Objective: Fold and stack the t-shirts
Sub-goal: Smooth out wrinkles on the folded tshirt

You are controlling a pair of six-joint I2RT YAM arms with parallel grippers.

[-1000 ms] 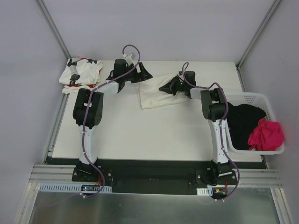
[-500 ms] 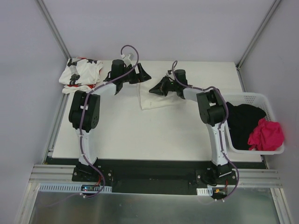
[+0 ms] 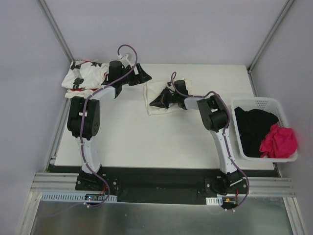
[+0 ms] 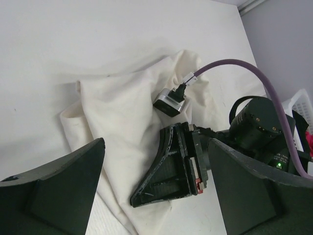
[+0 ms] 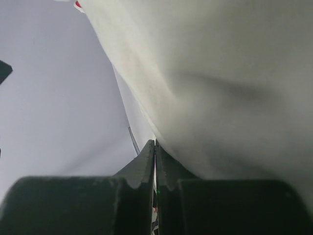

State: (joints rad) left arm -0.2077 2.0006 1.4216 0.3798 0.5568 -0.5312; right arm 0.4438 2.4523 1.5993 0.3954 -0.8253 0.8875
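Note:
The cream-white t-shirt (image 3: 149, 93) (image 4: 117, 107) lies rumpled at the back middle of the table. My right gripper (image 3: 152, 104) (image 4: 136, 199) (image 5: 155, 143) lies low on it, rolled on its side and pointing left. Its jaws are shut, and the cloth (image 5: 220, 73) meets their tips. My left gripper (image 3: 142, 74) hovers just behind and left of that shirt, open and holding nothing; its fingers (image 4: 58, 191) frame the right gripper. The star-print t-shirt (image 3: 84, 76) sits crumpled in the back left corner, apart from both grippers.
A white perforated basket (image 3: 266, 101) stands off the table's right edge, holding a black garment (image 3: 254, 129) and a pink one (image 3: 279, 141). Metal frame posts rise at both back corners. The arms' bases are at the near edge.
My right gripper has swept left across the cream t-shirt, and the shirt's right part has drawn in with it, so it looks narrower. My left arm has shifted slightly left, still open.

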